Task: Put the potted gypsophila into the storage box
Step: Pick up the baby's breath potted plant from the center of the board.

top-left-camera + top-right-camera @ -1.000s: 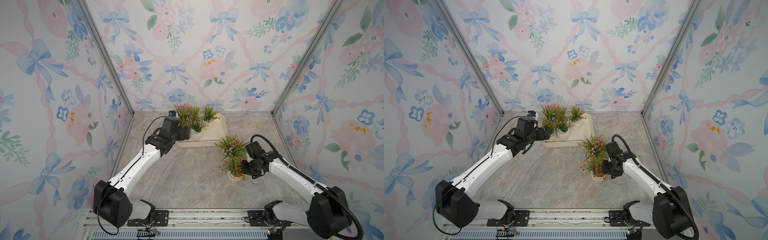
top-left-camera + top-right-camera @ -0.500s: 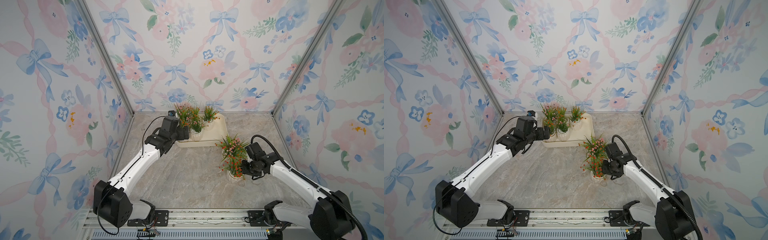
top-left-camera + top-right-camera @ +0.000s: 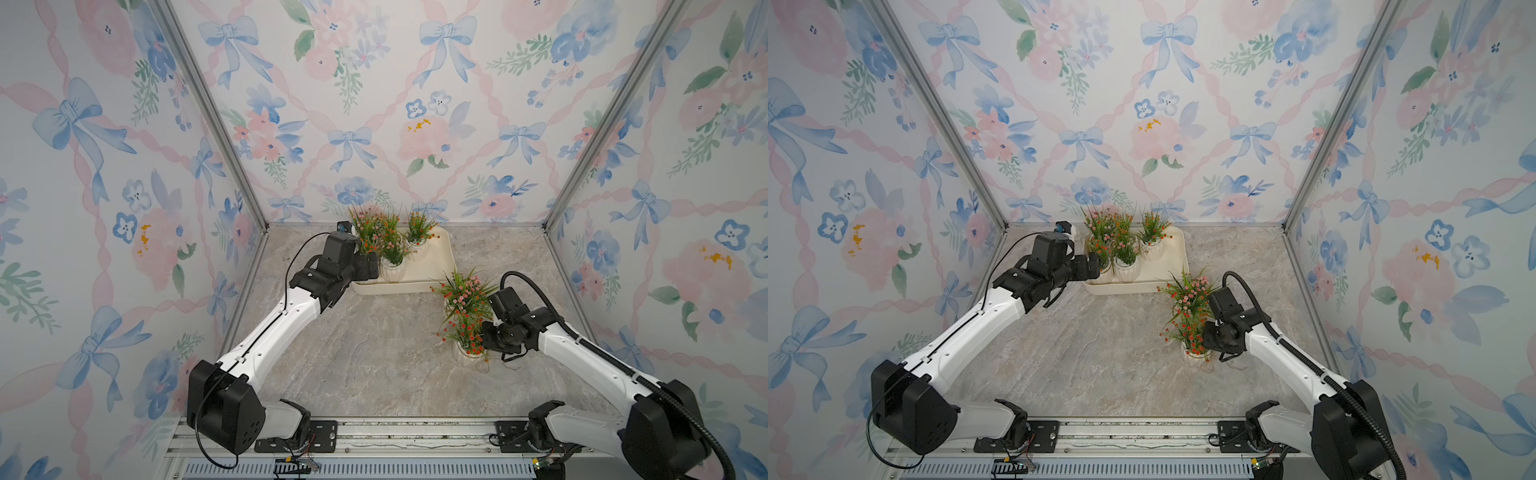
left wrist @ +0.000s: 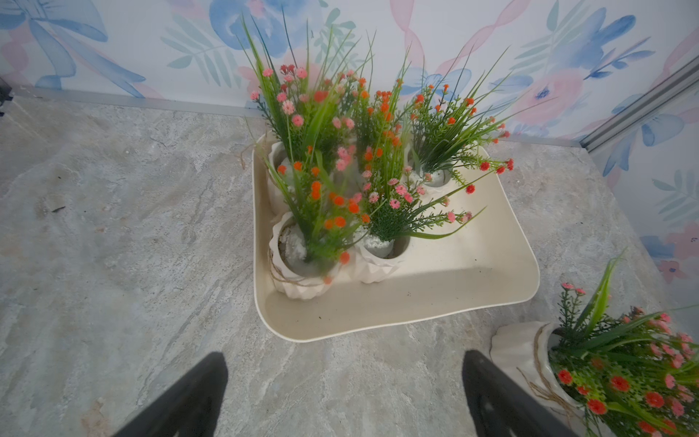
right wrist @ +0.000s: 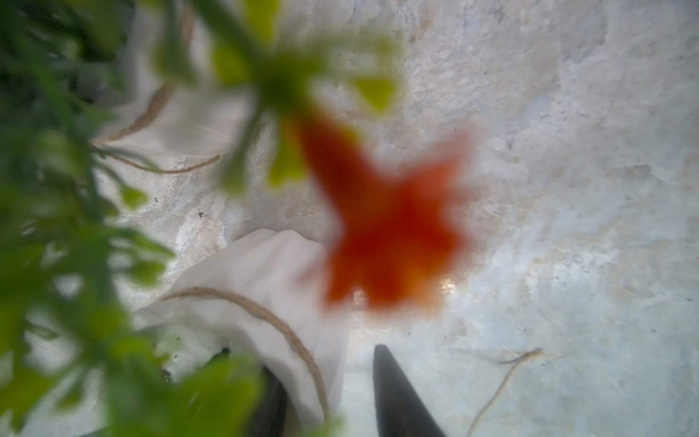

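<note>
The cream storage box (image 3: pixel 436 262) (image 4: pixel 472 280) stands at the back and holds several potted gypsophila (image 4: pixel 302 272). Two more pots stand on the floor to its front right: a pink-flowered one (image 3: pixel 463 291) (image 4: pixel 518 352) and, nearer, a red-flowered one (image 3: pixel 465 357) (image 3: pixel 1194 356). My right gripper (image 3: pixel 484 338) (image 5: pixel 321 363) is open and straddles the red-flowered pot's white wall (image 5: pixel 257 287). One finger is inside the rim, and the other finger (image 5: pixel 393 393) stands a small gap outside it. My left gripper (image 3: pixel 370 266) (image 4: pixel 344 397) hangs wide open and empty at the box's front left corner.
Patterned walls enclose the marble floor (image 3: pixel 374 353) on three sides, and the box lies close to the back wall. A loose twine end (image 5: pixel 507 374) trails on the floor beside the red-flowered pot. Blurred leaves and a red blossom block much of the right wrist view.
The right jaws have narrowed a little round the red-flowered pot's wall. The left arm has stayed still and open.
</note>
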Action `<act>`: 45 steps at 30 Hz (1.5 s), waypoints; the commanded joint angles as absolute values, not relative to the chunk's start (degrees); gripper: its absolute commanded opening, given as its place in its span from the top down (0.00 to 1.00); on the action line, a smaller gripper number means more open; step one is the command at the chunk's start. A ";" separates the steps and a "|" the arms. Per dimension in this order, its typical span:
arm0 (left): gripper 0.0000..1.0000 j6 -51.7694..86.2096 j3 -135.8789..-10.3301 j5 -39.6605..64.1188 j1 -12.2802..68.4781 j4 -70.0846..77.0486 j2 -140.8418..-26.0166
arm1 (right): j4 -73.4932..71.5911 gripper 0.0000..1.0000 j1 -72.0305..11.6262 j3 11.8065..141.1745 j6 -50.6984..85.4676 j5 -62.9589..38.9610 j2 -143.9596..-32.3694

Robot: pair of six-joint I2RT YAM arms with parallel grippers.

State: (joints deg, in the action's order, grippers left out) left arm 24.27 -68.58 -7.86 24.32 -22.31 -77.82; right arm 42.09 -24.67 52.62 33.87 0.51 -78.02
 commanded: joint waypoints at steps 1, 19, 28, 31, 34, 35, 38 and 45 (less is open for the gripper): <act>0.02 24.41 -67.60 -7.79 23.82 -21.72 -77.23 | 41.92 0.63 -25.76 52.25 34.67 1.10 -79.81; 0.02 24.50 -67.85 -7.12 23.57 -21.72 -77.70 | 42.44 0.74 -26.85 51.33 34.94 1.23 -79.08; 0.02 24.70 -67.57 -7.21 23.53 -21.73 -77.70 | 43.93 0.92 -27.66 51.70 34.41 1.73 -78.05; 0.02 24.70 -67.50 -7.22 23.55 -21.72 -77.71 | 44.03 0.92 -27.93 51.34 34.69 1.98 -78.07; 0.02 24.70 -67.42 -7.17 23.38 -21.73 -77.64 | 44.01 0.92 -28.30 51.15 34.89 2.07 -78.00; 0.02 24.69 -67.41 -7.12 23.44 -21.71 -77.53 | 44.11 0.91 -28.43 51.14 34.98 2.12 -77.89; 0.02 24.70 -67.36 -7.12 23.46 -21.72 -77.35 | 44.34 0.91 -28.72 51.31 35.24 2.21 -77.45; 0.02 24.70 -67.15 -7.08 23.33 -21.76 -77.15 | 49.21 0.91 -31.36 55.23 34.63 5.65 -77.18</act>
State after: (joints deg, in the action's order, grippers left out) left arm 24.27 -67.92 -7.60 23.90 -22.31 -77.82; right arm 44.80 -29.87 52.69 34.33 4.47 -76.95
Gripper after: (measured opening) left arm 0.978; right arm 0.115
